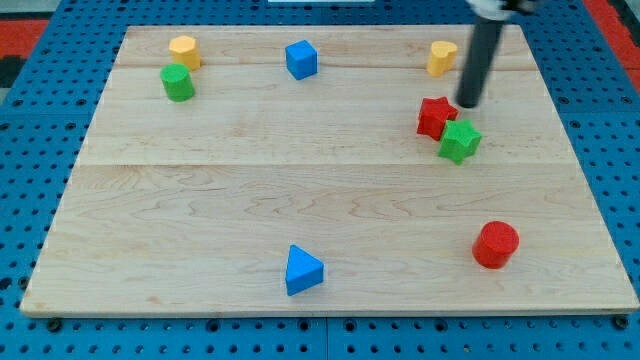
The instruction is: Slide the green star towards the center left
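Observation:
The green star (459,140) lies on the wooden board (200,200) at the view's upper right, touching the red star (435,117) on its upper left. My tip (468,103) is just above the green star and to the right of the red star, a small gap from both. The rod rises from the tip to the view's top edge.
A yellow block (442,57) sits left of the rod near the top. A blue cube (301,59) is at top centre. A yellow hexagonal block and a green cylinder (178,82) are at top left. A blue triangle (303,270) is at bottom centre, a red cylinder (495,244) at bottom right.

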You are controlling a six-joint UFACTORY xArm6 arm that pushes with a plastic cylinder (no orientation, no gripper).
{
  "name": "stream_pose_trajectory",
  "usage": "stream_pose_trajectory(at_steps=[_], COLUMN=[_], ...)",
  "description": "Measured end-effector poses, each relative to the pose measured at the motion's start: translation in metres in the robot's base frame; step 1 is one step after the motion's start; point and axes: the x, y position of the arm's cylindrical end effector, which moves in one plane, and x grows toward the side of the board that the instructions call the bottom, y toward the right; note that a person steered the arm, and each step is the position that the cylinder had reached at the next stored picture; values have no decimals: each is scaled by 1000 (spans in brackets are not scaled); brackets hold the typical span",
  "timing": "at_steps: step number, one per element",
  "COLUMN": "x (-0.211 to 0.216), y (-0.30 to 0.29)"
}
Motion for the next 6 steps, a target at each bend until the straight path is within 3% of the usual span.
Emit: stream_pose_trajectory(at_steps=[1, 3, 4, 5, 6], x=[49, 59, 65, 97, 102], y=[6, -197, -134, -94, -190])
